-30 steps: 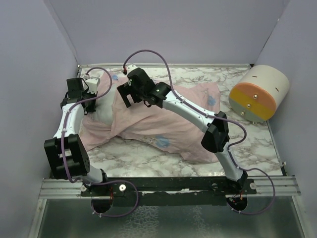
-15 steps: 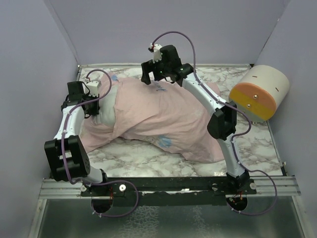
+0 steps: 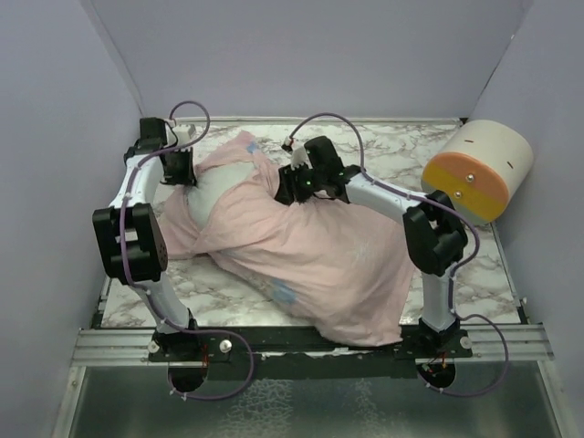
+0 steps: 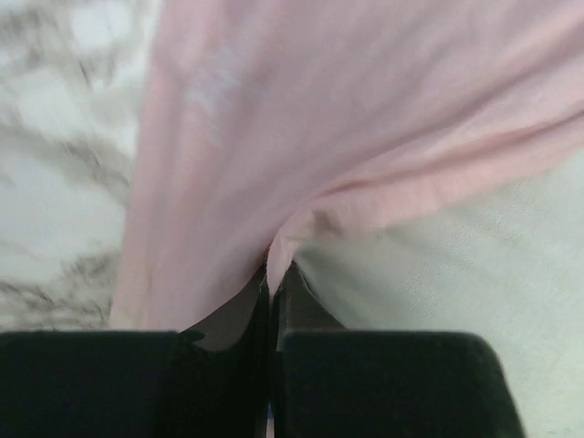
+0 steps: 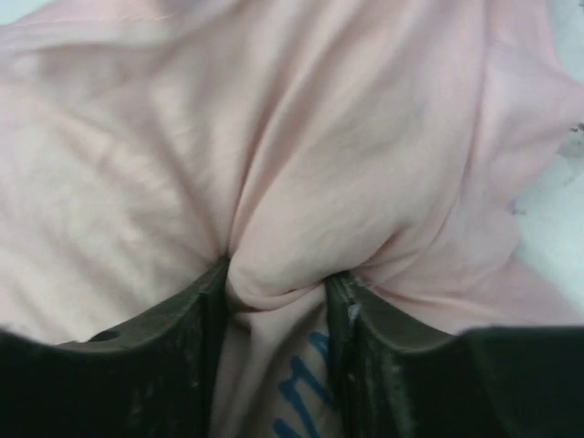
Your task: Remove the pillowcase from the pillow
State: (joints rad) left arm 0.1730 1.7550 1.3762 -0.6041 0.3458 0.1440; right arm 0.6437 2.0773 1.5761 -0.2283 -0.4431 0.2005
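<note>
The pillowcase [image 3: 310,255], pale pink inner side out, lies bunched across the table from back left to front right. The white pillow [image 3: 214,190] bulges out of its open back-left end. My left gripper [image 3: 180,173] is at that end, shut on the pink hem [image 4: 301,228], with the pillow [image 4: 456,265] just to its right. My right gripper [image 3: 286,189] presses down on the middle of the bundle. A thick fold of pillowcase [image 5: 283,219] fills the gap between its fingers [image 5: 205,306]. Blue print shows on the cloth [image 5: 301,392] below the fold.
A cream-and-orange cylinder [image 3: 476,173] lies at the back right against the wall. Purple walls close in the marbled table [image 3: 228,292] on three sides. The arms' mounting rail [image 3: 310,339] runs along the near edge, under the pillowcase's front corner.
My right arm came down from the back onto the bundle's middle and closed on a fold. My left gripper closed on the hem and moved slightly back and to the right. The bundle slid toward the front right.
</note>
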